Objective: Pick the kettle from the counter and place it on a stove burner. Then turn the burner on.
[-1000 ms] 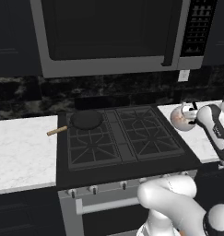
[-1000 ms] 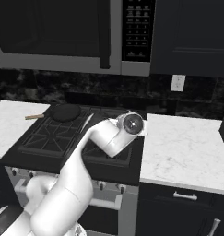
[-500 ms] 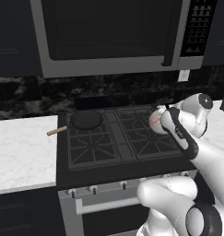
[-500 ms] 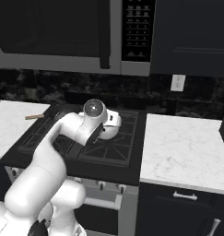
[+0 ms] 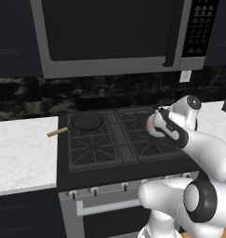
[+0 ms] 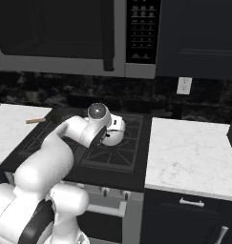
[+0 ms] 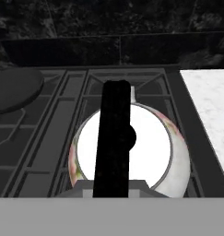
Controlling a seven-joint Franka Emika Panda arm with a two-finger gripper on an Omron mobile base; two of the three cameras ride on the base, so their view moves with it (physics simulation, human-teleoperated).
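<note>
Nearest you, the two-finger gripper [image 7: 112, 186] is pinched shut on the black arched handle [image 7: 114, 138] of the small round-bellied whitish kettle [image 7: 152, 152] with reddish blotches, which hangs straight below the hand. A second ago that kettle was still out over the white marble-look counter [image 6: 194, 152] at your 3 o'clock; it has since swung leftward and now sits over the black cast-iron grate of the rear-right stove burner [image 5: 142, 132]. Whether its base already touches the grate you cannot tell from these views. So the carry looks nearly done: your next move is likely a short lowering and release, then the burner knobs [image 5: 93, 190] on the stove front. Further off at 10 o'clock, the flat round black pan [image 5: 86, 121] with its wooden handle [image 5: 56, 132] occupies the rear-left burner, well apart from the kettle. Beyond, the dark veined backsplash [image 7: 109, 27] rises at 12 o'clock.
</note>
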